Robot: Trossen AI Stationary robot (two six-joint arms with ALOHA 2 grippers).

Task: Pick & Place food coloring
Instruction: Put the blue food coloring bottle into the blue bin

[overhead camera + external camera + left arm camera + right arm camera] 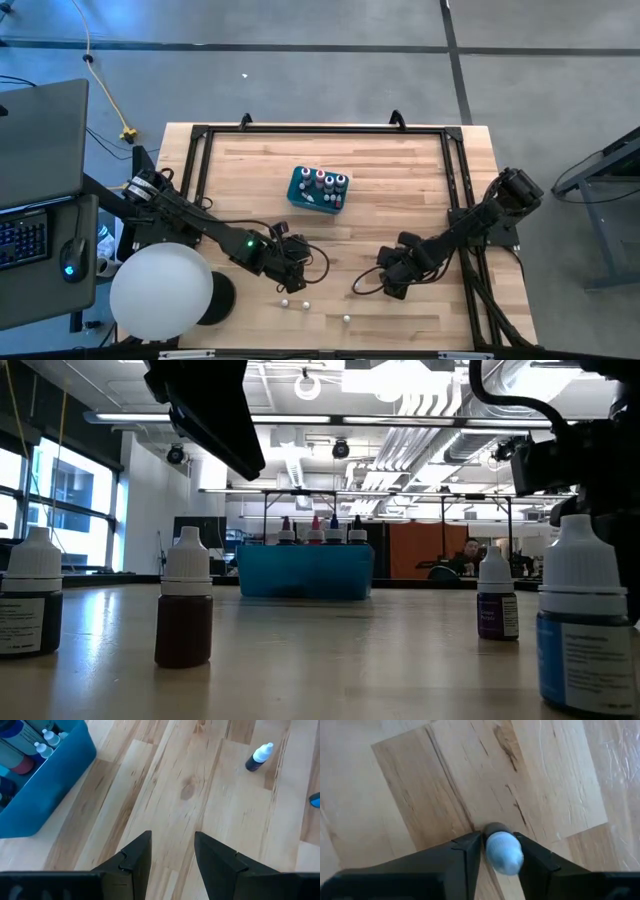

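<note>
Nearest, in my right wrist view: one tiny white-capped bottle [503,851] standing between my right gripper [498,854] fingers, pads touching or all but touching its cap; I cannot tell whether the grip is firm.

Wooden slatted tabletop [400,190]: pale planks, black frame round it.

Teal rectangular plastic box [317,188]: mid-table, several small capped bottles upright inside.

My left gripper [288,265]: raised over bare wood near the front edge, fingers apart, holding nothing.

Loose white-capped bottles on the wood: three small ones near the front edge [300,303]; in the low view, a brown-bodied one [186,610], a purple-bodied one [497,600] and a blue-bodied one [581,620].

Step, as I judge it: the pick. Next calls for a firm squeeze, a straight lift, then carrying to the box.

Labels: print present, unreadable.
</note>
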